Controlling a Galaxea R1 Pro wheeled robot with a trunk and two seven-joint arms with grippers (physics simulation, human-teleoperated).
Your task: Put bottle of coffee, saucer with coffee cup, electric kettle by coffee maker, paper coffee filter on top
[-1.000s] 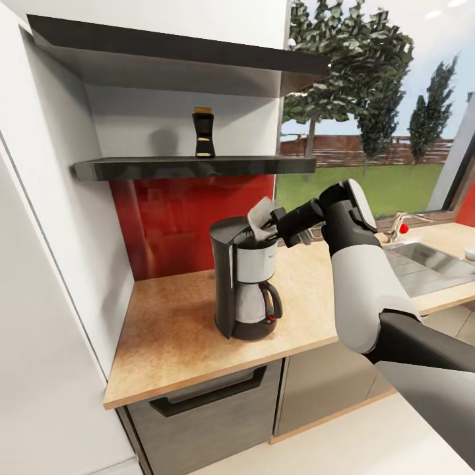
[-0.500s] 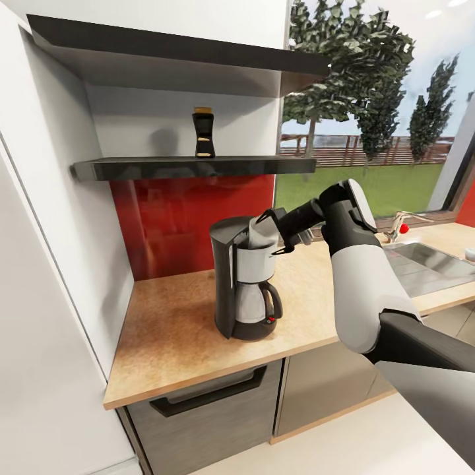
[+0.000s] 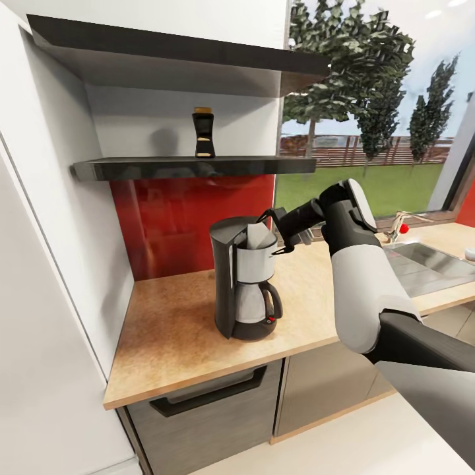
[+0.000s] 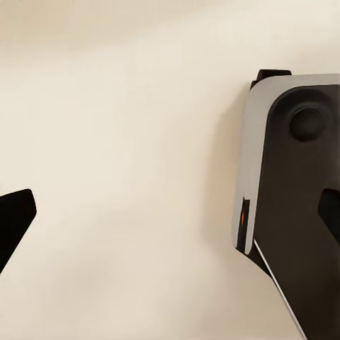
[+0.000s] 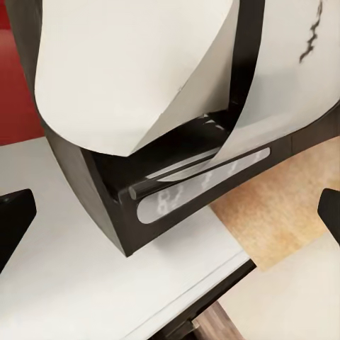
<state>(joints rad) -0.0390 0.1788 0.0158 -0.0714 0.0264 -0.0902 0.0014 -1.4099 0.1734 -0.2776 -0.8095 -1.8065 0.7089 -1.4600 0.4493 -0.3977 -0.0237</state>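
On the lower shelf [image 3: 198, 167], against the white wall at the left of the head view, the bottle of coffee [image 3: 203, 133] is seen upright and untouched, so its move to the counter is judged not yet done. Below it, the coffee maker [image 3: 245, 284] is set on the countertop [image 3: 171, 330] near the red backsplash [image 3: 171, 218], where the task wants it kept. A paper coffee filter [image 3: 258, 236] is seen lying on the top of the machine, its pale cone leaning over the upper edge; in the right wrist view the filter [image 5: 134, 71] is shown as a curled white sheet resting against the dark top of the machine [image 5: 106, 205]. Just to the right of the filter, the right gripper [image 3: 277, 231] is held level with the top of the machine, fingers spread wide and nothing between them; the filter is judged released, and the hand is placed there because the drop was made from that side. Further right, a sink [image 3: 429, 260] and tap [image 3: 398, 227] are noted. Saucer, cup and kettle are not identified. The left gripper [image 4: 170, 212] is seen from its wrist camera with dark fingertips well apart over a pale surface, empty, beside a grey and black body of uncertain identity.
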